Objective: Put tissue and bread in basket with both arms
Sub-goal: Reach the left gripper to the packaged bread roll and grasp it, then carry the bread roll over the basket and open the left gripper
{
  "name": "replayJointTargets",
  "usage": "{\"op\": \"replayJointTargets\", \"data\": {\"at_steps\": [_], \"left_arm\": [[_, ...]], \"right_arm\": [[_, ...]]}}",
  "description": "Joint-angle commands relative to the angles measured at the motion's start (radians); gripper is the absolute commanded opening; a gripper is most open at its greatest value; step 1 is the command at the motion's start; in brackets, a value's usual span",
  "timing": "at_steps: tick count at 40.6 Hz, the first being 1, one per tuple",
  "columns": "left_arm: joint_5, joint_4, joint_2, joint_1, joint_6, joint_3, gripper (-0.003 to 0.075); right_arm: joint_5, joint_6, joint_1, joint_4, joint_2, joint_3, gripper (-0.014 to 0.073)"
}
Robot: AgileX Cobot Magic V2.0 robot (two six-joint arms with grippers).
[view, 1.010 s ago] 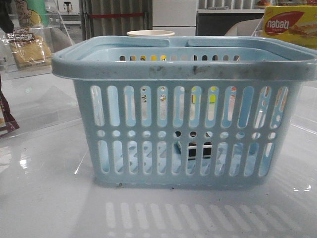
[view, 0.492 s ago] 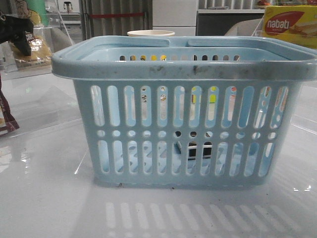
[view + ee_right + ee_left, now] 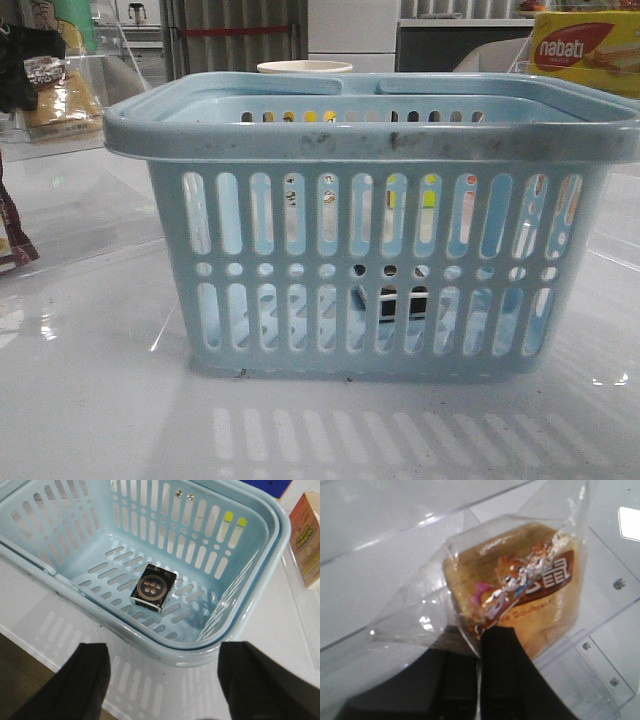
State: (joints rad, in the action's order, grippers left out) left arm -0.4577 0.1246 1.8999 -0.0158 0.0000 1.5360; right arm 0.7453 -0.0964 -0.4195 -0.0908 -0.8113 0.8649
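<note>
From the front you see only slivers of the tissue (image 3: 400,303) through the basket (image 3: 370,130) slots, the bread (image 3: 62,105) is partly masked by the left gripper (image 3: 25,70), and its label print blurs.

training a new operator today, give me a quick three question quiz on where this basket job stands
1. True or false: the tissue already lies on the floor of the basket.
2. Which arm holds the bread: A) left, B) right, C) neither?
3. How do the right gripper fingers stand?

Key
1. True; it lies flat inside, seen from the right wrist view.
2. A; the left gripper has its fingers pinched on the edge of the clear packet.
3. Spread wide apart and holding nothing, above the basket's rim.
</note>
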Motion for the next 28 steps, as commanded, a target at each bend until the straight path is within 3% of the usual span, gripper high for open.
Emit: {"op": "replayJointTargets", "data": {"at_steps": [1, 15, 28], "left_arm": [[0.028, 0.013, -0.125, 0.001, -0.006, 0.036, 0.0092], [-0.126, 0.013, -0.363, 0.024, 0.017, 0.036, 0.0092], [-0.169, 0.013, -0.526, 0.276, 0.153, 0.036, 0.0092]], "right_arm": [[-0.064, -0.009, 0.001, 0.009, 0.005, 0.027, 0.0561], [-0.064, -0.009, 0.001, 0.009, 0.005, 0.027, 0.0561], [-0.064, -0.009, 0.001, 0.009, 0.005, 0.027, 0.0561]]}}
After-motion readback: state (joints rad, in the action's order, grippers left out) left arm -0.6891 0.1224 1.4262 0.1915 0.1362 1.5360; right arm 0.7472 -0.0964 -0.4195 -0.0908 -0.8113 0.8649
